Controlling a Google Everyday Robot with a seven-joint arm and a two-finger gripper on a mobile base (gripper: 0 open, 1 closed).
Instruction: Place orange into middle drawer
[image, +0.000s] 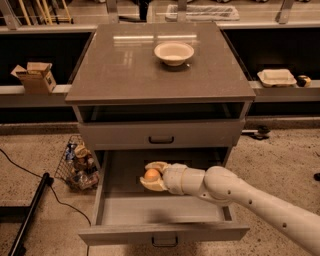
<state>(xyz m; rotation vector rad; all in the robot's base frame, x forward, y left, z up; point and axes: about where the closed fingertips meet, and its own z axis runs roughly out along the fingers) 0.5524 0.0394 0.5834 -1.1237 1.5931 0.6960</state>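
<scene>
The orange (152, 175) is a small round fruit held between the cream fingers of my gripper (153, 176). The gripper is shut on it and hangs inside the open middle drawer (115, 211), low over its grey floor near the back centre. My white arm (240, 196) reaches in from the lower right across the drawer's right side. Whether the orange touches the drawer floor cannot be told.
The closed drawer front (161, 135) sits one level higher. A white bowl (174, 52) stands on the cabinet top (125, 70). A wire basket of items (77, 162) and a black pole (30, 212) lie on the floor at left. A cardboard box (35, 76) sits on the left shelf.
</scene>
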